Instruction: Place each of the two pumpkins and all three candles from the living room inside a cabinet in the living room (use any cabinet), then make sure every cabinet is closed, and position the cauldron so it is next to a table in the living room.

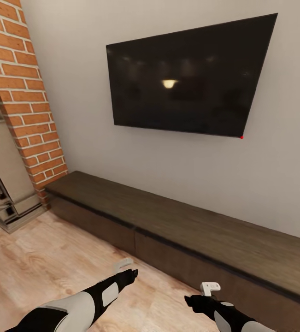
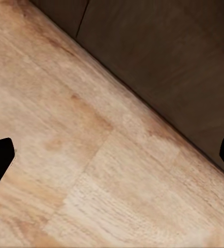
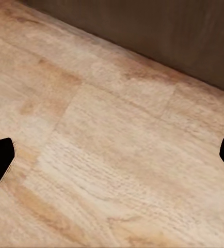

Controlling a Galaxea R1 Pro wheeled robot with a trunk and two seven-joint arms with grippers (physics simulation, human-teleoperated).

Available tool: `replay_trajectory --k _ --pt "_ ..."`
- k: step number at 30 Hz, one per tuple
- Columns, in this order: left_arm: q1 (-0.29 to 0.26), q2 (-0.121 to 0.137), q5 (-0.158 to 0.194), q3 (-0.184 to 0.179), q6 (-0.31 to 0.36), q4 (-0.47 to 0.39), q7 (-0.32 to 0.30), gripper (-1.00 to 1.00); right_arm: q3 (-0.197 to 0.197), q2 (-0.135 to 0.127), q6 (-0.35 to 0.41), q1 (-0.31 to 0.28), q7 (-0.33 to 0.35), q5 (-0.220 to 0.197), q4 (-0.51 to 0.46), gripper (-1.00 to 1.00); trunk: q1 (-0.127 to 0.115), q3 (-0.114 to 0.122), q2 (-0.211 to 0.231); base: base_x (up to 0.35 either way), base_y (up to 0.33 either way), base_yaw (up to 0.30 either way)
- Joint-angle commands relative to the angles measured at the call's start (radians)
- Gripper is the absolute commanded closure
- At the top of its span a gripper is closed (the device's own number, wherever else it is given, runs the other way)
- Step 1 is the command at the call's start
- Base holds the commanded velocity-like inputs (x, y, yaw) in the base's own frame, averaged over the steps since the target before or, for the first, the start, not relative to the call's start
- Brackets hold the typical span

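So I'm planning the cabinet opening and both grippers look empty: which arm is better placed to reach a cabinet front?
Probably the right. The right gripper hangs close to the cabinet front, while the left gripper is farther back over the floor. Both are open and empty.

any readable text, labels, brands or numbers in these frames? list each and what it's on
None readable.
TV: blank dark screen with a lamp glare and a small red dot at its lower corner, no logo visible.
Cabinet: plain dark fronts, no label.
Brick fireplace: no marking.
Floor: wood grain, no text.
Left pincer and right pincer: no markings visible.
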Motion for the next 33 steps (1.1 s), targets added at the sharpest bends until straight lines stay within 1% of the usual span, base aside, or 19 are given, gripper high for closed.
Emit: replay_trajectory --k 1,28,33 --pt "-0.001 0.0 0.01 -0.008 -0.006 0.004 -0.004 -1.0 0.008 -0.001 -0.003 -0.001 0.003 -0.01 0.002 -1.0 0.0 0.0 0.0 0.0 0.29 -0.097" --pt "-0.001 0.0 0.01 -0.008 -0.006 0.004 -0.006 -1.0 0.008 0.0 -0.004 0.001 -0.004 -0.01 0.006 -1.0 0.0 0.001 0.0 0.0 0.32 -0.007" --pt "-0.001 0.0 0.01 -0.008 -0.006 0.004 -0.006 -1.0 0.008 0.0 -0.004 0.001 -0.004 -0.011 0.007 -1.0 0.0 0.001 0.0 0.057 0.33 0.0"
